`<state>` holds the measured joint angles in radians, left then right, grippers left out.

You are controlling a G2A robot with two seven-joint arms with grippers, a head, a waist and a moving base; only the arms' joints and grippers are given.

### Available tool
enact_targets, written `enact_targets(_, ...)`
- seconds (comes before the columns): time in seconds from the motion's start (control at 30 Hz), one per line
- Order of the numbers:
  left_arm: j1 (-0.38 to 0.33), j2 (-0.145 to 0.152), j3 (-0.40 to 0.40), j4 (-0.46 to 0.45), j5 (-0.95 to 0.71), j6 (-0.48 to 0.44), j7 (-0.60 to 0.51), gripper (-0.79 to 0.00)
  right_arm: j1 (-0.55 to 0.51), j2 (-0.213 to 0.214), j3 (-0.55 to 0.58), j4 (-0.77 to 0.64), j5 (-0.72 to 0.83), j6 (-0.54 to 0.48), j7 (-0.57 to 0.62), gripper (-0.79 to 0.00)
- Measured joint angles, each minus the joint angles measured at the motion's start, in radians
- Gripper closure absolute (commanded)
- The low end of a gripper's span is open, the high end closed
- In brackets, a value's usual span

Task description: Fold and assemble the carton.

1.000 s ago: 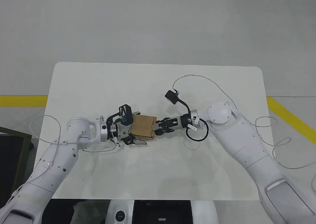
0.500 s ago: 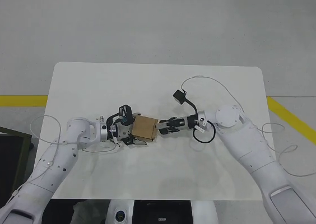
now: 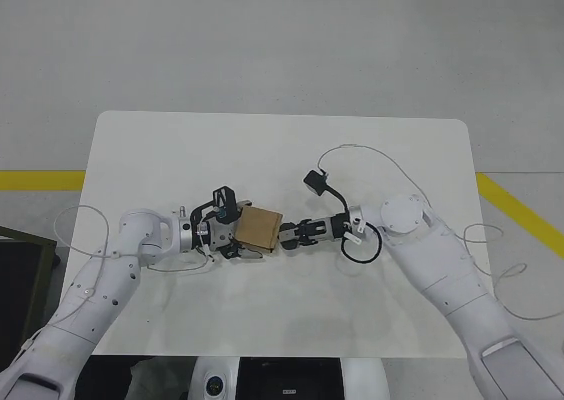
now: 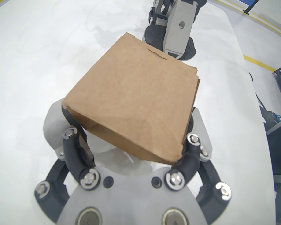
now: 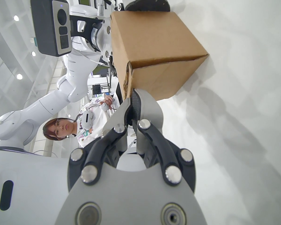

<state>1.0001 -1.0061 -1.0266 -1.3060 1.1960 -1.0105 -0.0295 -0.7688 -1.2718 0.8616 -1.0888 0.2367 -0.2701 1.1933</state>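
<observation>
1. Carton of brown cardboard, folded into a box shape, is held near the middle of the top view above the white table, directly between the two grippers.
2. The left gripper comes in from the left of the frame. Its fingers are spread around the carton's left end and clamp it from both sides, one on each side wall.
3. In the left wrist view the carton shows a broad plain panel with a short slit near its far edge. The right gripper stands just behind that edge.
4. The right gripper comes in from the right of the frame. Its fingers are pressed together with no gap, and their tips touch the carton's right end.
5. In the right wrist view those closed tips meet a frayed corner of the carton.
6. A thin white cable loops over the table in the upper right of the top view.
</observation>
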Motion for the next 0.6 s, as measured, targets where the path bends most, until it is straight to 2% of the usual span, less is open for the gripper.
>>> enact_targets(0.47,-0.004,-0.003,0.006,0.001,-0.003,-0.002,-0.004,-0.785,0.059,-0.032,-0.051,0.079,0.034,-0.042,0.005,0.000)
enact_targets(0.6,-0.006,-0.002,0.000,0.009,-0.009,-0.002,-0.004,-0.785,0.057,-0.024,-0.031,0.081,0.021,-0.036,0.006,-0.080)
